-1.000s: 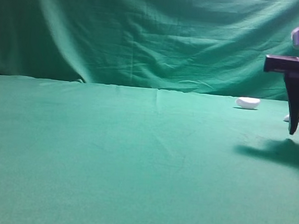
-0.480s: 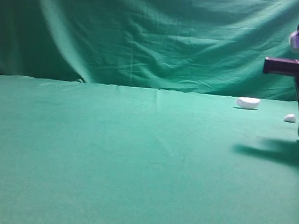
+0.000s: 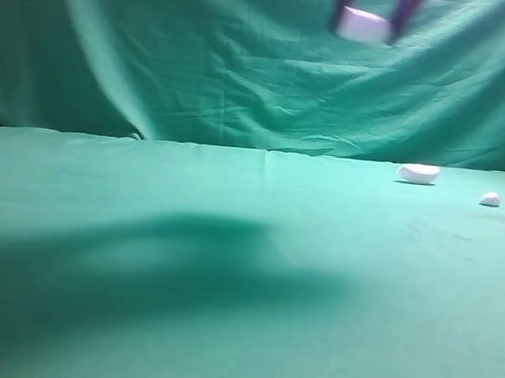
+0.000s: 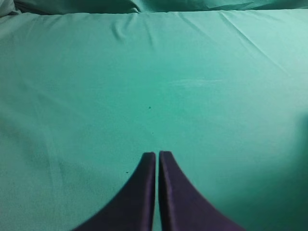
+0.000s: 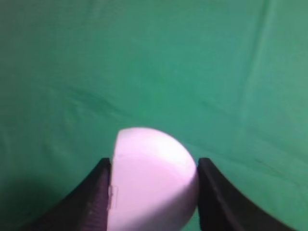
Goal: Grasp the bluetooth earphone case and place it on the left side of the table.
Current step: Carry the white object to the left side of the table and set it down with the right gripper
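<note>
The white bluetooth earphone case [image 3: 363,25] hangs high above the green table [image 3: 228,266], near the top of the exterior view and right of centre. My right gripper [image 3: 366,18] is shut on it, a dark finger on each side. In the right wrist view the rounded case [image 5: 151,180] fills the gap between the two fingers of the right gripper [image 5: 153,166], with green cloth far below. My left gripper [image 4: 157,154] shows only in the left wrist view, its fingers pressed together over bare cloth, holding nothing.
A white half-moon bowl-like object [image 3: 418,173] lies at the back right of the table. A tiny white lump [image 3: 489,199] lies further right. A broad soft shadow [image 3: 157,269] spreads over the cloth at left and centre. Green drape hangs behind.
The right gripper closed on the case at the right edge of the table, lifted it high and carried it left toward the centre. The case's spot on the cloth is now bare.
</note>
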You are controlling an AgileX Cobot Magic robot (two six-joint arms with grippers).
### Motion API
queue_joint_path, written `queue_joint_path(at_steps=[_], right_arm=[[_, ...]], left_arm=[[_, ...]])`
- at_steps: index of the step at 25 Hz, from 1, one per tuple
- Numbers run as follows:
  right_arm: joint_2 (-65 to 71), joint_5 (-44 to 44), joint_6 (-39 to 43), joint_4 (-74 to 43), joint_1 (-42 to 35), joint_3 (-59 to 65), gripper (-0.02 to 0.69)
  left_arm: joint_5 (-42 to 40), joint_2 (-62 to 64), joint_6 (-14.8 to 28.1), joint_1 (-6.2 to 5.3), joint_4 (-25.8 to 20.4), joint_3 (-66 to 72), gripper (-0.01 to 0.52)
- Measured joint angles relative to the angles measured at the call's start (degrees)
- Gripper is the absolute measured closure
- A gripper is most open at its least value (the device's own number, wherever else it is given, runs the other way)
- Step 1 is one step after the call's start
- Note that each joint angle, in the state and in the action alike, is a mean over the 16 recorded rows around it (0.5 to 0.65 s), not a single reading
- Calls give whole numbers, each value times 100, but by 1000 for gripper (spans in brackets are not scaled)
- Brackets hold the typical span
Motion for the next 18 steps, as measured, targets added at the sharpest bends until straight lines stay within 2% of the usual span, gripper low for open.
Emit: queue_joint_path(at_steps=[6,12,18], right_arm=[[1109,-486,-413,17,664,-861,338],[1815,-1024,-615,21,965,-1210,336],[2080,-1347,-646,21,1046,-1263,277]], left_arm=[[0,0,0,0,0,0,514],[0,0,0,0,0,0,514],[0,0,0,0,0,0,514]])
